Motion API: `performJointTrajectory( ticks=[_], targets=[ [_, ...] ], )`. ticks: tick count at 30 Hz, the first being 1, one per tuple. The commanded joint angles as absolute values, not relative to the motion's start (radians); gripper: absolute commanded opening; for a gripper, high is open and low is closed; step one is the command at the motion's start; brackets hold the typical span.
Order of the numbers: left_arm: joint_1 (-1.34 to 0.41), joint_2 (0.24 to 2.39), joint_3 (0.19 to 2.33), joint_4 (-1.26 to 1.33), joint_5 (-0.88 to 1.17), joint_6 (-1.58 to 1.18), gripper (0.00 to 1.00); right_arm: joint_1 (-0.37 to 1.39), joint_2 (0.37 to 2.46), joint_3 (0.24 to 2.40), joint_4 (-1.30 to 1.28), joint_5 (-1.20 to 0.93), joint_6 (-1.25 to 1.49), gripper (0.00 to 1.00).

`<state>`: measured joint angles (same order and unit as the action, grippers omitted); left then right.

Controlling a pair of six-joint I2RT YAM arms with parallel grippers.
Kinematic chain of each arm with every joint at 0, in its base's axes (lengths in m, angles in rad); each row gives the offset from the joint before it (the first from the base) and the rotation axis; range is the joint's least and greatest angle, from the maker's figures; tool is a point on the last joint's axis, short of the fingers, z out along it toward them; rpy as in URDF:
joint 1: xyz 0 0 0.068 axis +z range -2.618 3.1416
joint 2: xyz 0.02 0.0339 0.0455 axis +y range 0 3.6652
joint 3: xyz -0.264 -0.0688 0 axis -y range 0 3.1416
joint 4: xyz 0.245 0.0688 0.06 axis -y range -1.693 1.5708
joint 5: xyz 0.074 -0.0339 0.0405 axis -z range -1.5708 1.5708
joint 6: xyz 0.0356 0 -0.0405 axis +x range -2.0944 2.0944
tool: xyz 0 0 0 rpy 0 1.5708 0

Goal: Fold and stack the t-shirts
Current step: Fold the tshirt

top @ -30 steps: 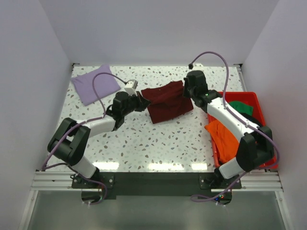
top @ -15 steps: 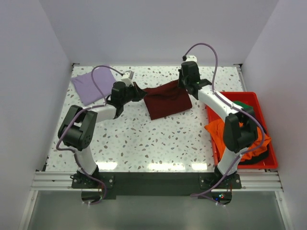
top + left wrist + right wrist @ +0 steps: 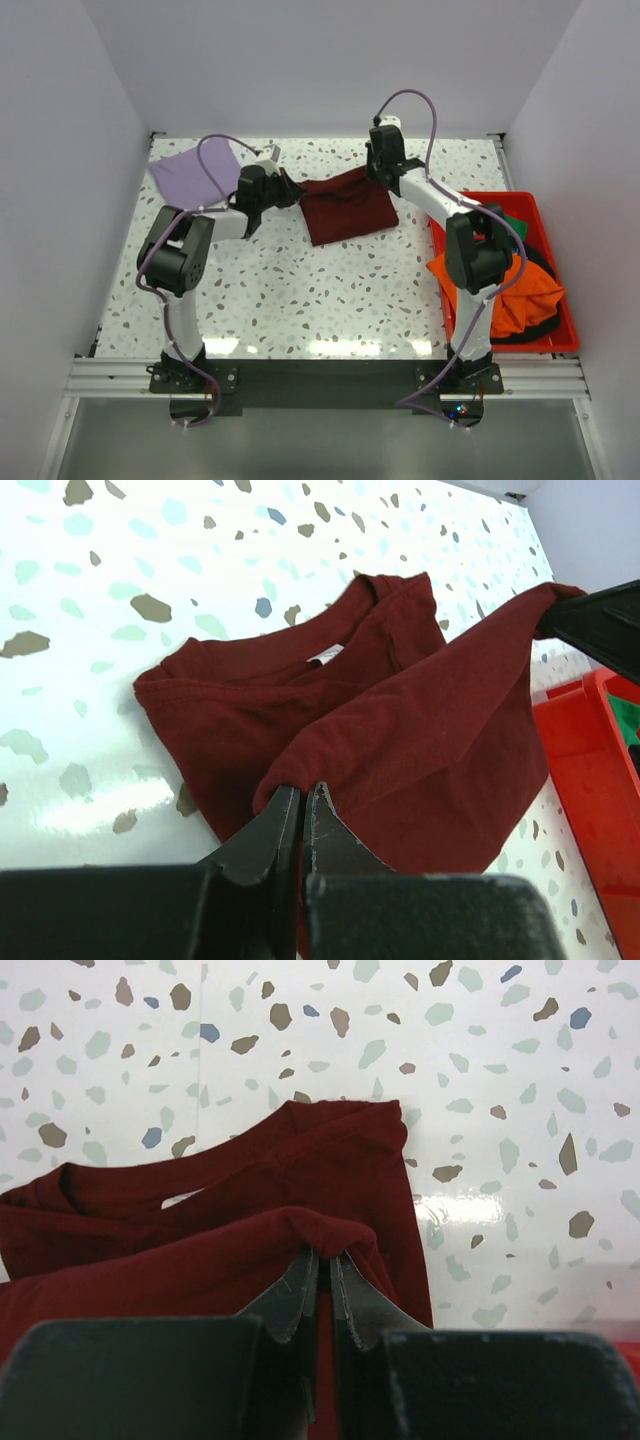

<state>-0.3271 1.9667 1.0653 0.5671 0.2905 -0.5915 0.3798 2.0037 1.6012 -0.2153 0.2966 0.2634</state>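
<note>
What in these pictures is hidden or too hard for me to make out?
Top view: the right arm and an orange cloth t-shirt cover much of the red plastic bin; a green cloth shows only as a sliver.
Left wrist view: the white tag on the dark maroon cloth t-shirt is too small to read; the frame's right edge cuts off the bin.
Right wrist view: the closed right fingers hide the maroon fold they pinch.
</note>
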Motion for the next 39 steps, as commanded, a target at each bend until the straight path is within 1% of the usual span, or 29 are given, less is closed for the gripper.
performJointTrajectory(
  ticks=[1, 3, 4, 5, 6, 7, 8, 9, 10, 12, 17, 24, 29, 33, 39],
  targets=[
    [-0.307, 1.99, 1.132, 0.609, 0.267, -0.589, 0.0, 0.365, 2.025, 1.67, -0.161, 0.311, 0.25, 0.0],
    [-0.299, 2.009, 1.159, 0.589, 0.233, -0.591, 0.0, 0.357, 2.06, 1.703, -0.163, 0.314, 0.252, 0.0],
    [-0.295, 2.017, 1.173, 0.571, 0.227, -0.591, 0.02, 0.354, 2.074, 1.718, -0.166, 0.313, 0.252, 0.05],
    [-0.287, 2.026, 1.184, 0.565, 0.219, -0.592, 0.15, 0.353, 2.086, 1.756, -0.173, 0.31, 0.253, 0.15],
    [-0.284, 2.025, 1.205, 0.56, 0.195, -0.589, 0.33, 0.348, 2.103, 1.773, -0.193, 0.307, 0.252, 0.31],
    [-0.284, 2.023, 1.216, 0.549, 0.178, -0.581, 0.65, 0.348, 2.105, 1.787, -0.201, 0.305, 0.249, 0.61],
    [-0.284, 2.02, 1.229, 0.523, 0.166, -0.572, 0.75, 0.35, 2.099, 1.79, -0.202, 0.301, 0.249, 0.68],
    [-0.284, 2.005, 1.233, 0.519, 0.144, -0.555, 0.81, 0.348, 2.083, 1.778, -0.184, 0.292, 0.249, 0.74],
    [-0.284, 1.994, 1.229, 0.52, 0.14, -0.548, 0.86, 0.35, 2.044, 1.757, -0.164, 0.284, 0.249, 0.82],
    [-0.285, 1.962, 1.201, 0.529, 0.127, -0.532, 0.87, 0.348, 1.996, 1.681, -0.112, 0.265, 0.25, 0.84],
    [-0.285, 1.91, 1.129, 0.554, 0.14, -0.515, 0.87, 0.356, 1.869, 1.505, -0.039, 0.163, 0.268, 0.84],
    [-0.295, 1.907, 1.025, 0.601, 0.196, -0.511, 0.82, 0.417, 1.783, 1.333, 0.057, 0.026, 0.302, 0.81],
    [-0.295, 1.917, 0.968, 0.673, 0.265, -0.532, 0.79, 0.449, 1.801, 1.278, 0.097, -0.055, 0.336, 0.77],
    [-0.296, 1.927, 0.945, 0.709, 0.313, -0.546, 0.78, 0.454, 1.86, 1.25, 0.121, -0.103, 0.374, 0.75],
    [-0.302, 1.947, 0.923, 0.742, 0.353, -0.565, 0.78, 0.453, 1.957, 1.262, 0.083, -0.057, 0.38, 0.74]
  ],
)
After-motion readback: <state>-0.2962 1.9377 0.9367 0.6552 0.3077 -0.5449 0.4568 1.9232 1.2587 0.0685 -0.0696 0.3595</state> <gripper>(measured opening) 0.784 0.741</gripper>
